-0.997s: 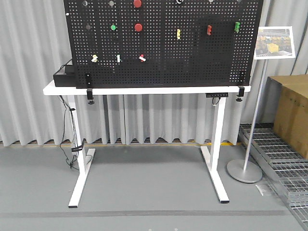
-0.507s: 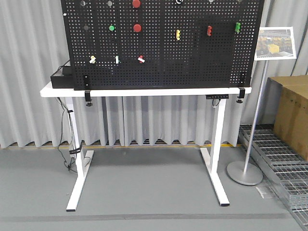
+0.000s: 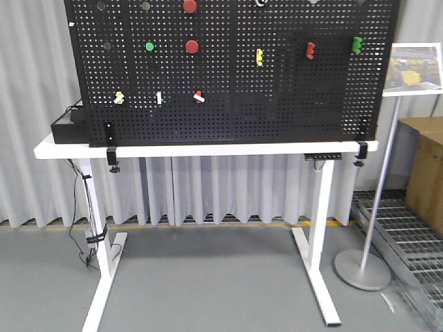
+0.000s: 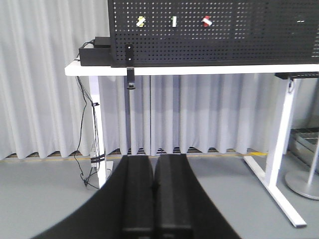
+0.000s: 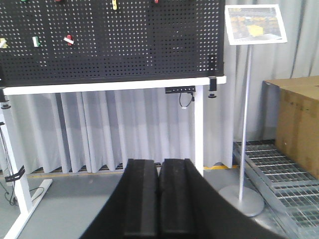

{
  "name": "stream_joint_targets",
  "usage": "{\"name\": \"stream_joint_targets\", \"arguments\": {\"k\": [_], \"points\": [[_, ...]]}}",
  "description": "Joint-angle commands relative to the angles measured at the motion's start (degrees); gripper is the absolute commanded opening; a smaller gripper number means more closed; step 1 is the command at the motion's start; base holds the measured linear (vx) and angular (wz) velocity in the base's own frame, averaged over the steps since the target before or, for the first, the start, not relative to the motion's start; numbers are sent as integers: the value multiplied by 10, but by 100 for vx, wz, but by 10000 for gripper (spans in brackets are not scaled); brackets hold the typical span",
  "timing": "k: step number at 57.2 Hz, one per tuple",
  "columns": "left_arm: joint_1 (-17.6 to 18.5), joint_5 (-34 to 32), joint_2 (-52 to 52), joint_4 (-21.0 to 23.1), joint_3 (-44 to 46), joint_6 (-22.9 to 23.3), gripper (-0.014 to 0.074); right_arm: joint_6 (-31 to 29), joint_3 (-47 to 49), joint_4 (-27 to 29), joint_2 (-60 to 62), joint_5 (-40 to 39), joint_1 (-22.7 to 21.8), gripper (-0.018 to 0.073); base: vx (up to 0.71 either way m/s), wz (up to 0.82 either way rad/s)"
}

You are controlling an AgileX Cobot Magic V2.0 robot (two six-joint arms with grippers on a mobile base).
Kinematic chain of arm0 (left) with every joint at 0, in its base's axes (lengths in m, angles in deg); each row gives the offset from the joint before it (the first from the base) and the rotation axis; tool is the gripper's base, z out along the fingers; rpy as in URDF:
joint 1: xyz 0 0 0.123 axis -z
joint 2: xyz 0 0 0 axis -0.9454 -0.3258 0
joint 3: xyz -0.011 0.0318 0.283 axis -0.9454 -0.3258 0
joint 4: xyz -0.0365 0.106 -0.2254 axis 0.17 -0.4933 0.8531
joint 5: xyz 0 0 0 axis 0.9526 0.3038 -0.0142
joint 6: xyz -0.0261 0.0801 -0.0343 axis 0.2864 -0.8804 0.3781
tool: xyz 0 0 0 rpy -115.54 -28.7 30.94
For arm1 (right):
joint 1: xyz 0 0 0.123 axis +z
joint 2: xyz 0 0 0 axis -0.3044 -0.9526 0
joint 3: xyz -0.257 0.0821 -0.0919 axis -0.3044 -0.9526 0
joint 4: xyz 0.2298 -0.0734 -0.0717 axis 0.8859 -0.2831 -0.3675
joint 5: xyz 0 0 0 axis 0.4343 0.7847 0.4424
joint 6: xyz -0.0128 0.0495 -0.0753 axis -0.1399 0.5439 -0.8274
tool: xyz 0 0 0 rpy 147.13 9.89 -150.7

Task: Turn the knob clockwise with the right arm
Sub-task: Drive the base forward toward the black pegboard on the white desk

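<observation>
Even, diffuse indoor light, fairly bright; soft shadow under table (image 3: 208, 148). Wrist views: left gripper (image 4: 153, 164), right gripper (image 5: 159, 167) blurred, background sharp.

So the pegboard (image 3: 228, 76) is standing on the table (image 3: 208, 149), both sitting well ahead of and above the right gripper (image 5: 159, 167). And the sign stand (image 5: 255, 24) is standing off to that gripper's right, with the cardboard box (image 5: 296, 124) sitting even further right.

white surface (image 3: 208, 148), two white t-foot legs, standing on grey floor (image 3: 208, 277). on it: upright black pegboard (image 3: 235, 104), clamped at both front corners; black box (image 3: 67, 129) at the cabled end, beside the board's edge.
</observation>
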Motion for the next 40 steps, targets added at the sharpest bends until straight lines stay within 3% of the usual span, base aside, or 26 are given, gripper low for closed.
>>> {"name": "stream_joint_targets", "arguments": {"k": [1,40], "points": [[4,-49,6,2,-6,3,-6,-3,-3,-1,6,-47,-1,-9,38,6],[4,-49,6,2,-6,3,-6,-3,-3,-1,6,-47,-1,-9,43,6]]}}
